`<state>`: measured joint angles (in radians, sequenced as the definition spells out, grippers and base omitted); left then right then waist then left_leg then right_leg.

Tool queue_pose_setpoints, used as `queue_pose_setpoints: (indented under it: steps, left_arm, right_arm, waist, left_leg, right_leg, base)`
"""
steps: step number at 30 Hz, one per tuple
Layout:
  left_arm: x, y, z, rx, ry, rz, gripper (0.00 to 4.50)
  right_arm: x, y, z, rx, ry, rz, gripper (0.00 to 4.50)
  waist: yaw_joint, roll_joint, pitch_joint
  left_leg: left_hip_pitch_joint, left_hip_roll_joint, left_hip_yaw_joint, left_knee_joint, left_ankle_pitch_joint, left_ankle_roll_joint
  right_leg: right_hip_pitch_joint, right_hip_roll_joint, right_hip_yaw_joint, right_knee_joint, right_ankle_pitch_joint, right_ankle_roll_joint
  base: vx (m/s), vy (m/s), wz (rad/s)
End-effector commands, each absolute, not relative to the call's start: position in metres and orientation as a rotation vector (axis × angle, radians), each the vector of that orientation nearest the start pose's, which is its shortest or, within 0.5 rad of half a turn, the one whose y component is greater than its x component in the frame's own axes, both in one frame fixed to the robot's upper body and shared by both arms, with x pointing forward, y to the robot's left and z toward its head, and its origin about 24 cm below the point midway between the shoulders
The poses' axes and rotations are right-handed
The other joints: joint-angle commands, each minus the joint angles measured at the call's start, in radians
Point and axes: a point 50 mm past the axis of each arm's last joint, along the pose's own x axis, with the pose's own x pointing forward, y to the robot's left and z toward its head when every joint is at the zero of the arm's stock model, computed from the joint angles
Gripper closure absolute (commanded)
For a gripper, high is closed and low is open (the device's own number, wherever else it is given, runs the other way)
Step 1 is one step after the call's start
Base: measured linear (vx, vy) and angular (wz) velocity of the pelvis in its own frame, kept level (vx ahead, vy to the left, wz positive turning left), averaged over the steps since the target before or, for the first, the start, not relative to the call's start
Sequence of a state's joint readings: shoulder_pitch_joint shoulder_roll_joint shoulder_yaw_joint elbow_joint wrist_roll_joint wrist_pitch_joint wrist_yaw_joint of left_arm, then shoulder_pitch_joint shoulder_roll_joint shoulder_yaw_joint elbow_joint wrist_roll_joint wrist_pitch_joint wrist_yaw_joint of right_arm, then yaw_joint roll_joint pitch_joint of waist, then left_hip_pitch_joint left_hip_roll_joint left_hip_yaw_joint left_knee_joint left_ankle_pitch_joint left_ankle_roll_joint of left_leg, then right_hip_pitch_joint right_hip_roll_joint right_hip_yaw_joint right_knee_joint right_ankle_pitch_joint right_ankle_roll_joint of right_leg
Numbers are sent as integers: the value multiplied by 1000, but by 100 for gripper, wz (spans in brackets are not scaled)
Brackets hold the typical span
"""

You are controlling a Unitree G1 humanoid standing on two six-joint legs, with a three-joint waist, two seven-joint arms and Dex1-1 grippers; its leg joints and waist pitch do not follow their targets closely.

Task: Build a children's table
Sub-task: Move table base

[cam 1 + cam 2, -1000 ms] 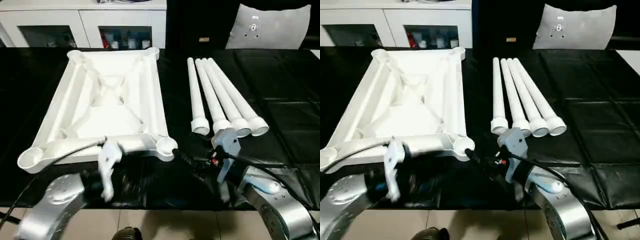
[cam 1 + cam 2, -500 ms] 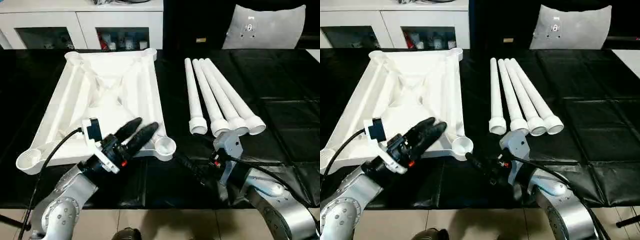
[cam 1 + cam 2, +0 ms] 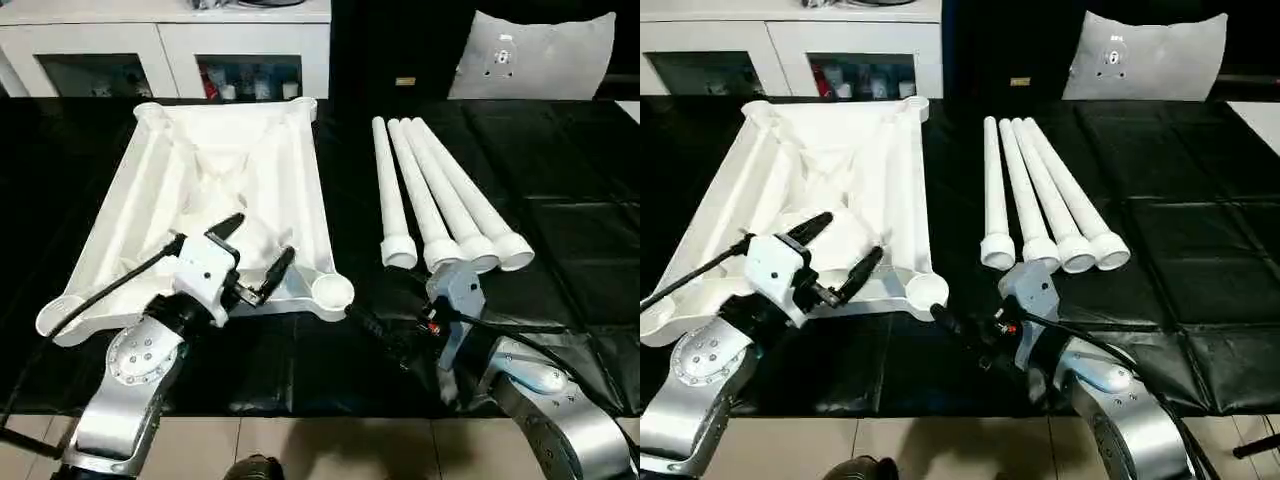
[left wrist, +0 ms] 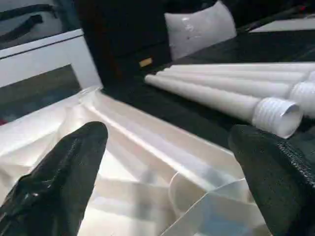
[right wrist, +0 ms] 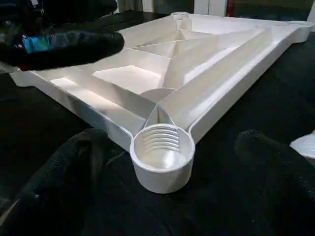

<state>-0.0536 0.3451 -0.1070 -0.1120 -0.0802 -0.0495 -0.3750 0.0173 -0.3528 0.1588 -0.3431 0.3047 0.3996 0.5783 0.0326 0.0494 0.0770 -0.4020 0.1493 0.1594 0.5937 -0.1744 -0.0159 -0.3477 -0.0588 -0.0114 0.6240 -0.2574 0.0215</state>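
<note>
Lying upside down on the black-sheeted table (image 3: 560, 240), the white table top (image 3: 225, 190) was seen with its ribbed underside up. Four white legs (image 3: 440, 195) were laid side by side to its right, apart from it. The left end effector (image 3: 257, 252) was held wide open over the top's near edge, empty. The right end effector (image 5: 162, 196) was also spread wide, empty, facing the near right corner socket (image 3: 332, 291).

The table top (image 3: 250, 150) lay underside up on the left of the work surface (image 3: 560, 200). Four legs (image 3: 440, 195) lay side by side to its right. A cabinet (image 3: 160, 45) stood behind.
</note>
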Motion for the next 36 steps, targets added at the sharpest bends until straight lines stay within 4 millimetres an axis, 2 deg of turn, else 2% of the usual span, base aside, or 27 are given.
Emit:
queue_pose_setpoints:
  steps: [1, 6, 14, 16, 21, 26, 33, 34, 36]
  left_arm:
    - [253, 155, 77, 361, -148, -526, 0]
    - [253, 154, 72, 430, -162, -505, 0]
    - [250, 150, 72, 336, -170, -558, 0]
    - [247, 147, 69, 338, -158, -594, 0]
    - [246, 143, 69, 316, -151, -618, 0]
    - [244, 141, 69, 306, -149, -633, 0]
    - [243, 143, 68, 299, -135, -640, 0]
    - [246, 147, 68, 267, -114, -588, 0]
    - [251, 154, 69, 229, -100, -487, 0]
  right_arm:
    - [225, -131, 78, -38, 138, 819, 1]
    - [225, -131, 77, -39, 140, 815, 1]
    - [226, -131, 76, -46, 143, 818, 1]
    - [227, -130, 77, -47, 141, 822, 1]
    - [227, -127, 77, -44, 136, 833, 1]
    - [227, -124, 77, -40, 137, 842, 1]
    - [226, -123, 76, -39, 140, 846, 1]
    - [226, -123, 76, -39, 137, 843, 1]
    - [226, -124, 76, -37, 134, 833, 1]
  waist:
    - [0, 3, -56]
    - [-1, 1, -57]
    - [2, -2, -57]
    - [2, -5, -56]
    - [2, -4, -55]
    - [2, -7, -53]
    - [1, -3, -51]
    - [2, 6, -51]
    - [0, 6, -50]
  left_leg:
    - [31, 75, -32, -77, -218, 15]
    - [31, 77, -34, -78, -231, 10]
    - [30, 75, -32, -76, -212, 25]
    - [29, 76, -32, -77, -211, 33]
    - [31, 77, -31, -78, -229, 27]
    - [29, 76, -31, -78, -220, 28]
    - [30, 76, -31, -80, -233, 24]
    - [31, 76, -33, -80, -239, 18]
    - [32, 76, -33, -81, -261, 5]
  right_leg:
    - [13, -75, 33, -71, 46, -196]
    - [13, -76, 33, -71, 47, -199]
    - [12, -78, 32, -68, 56, -221]
    - [11, -78, 33, -70, 48, -219]
    - [9, -78, 34, -72, 13, -218]
    - [10, -78, 34, -71, 19, -216]
    - [8, -77, 34, -74, 1, -211]
    - [7, -78, 34, -72, -2, -210]
    - [7, -76, 34, -74, -6, -214]
  base:
    - [0, 0, 0]
    - [0, 0, 0]
    - [0, 0, 0]
    - [0, 0, 0]
    - [0, 0, 0]
    - [0, 0, 0]
    - [0, 0, 0]
    - [0, 0, 0]
    - [0, 0, 0]
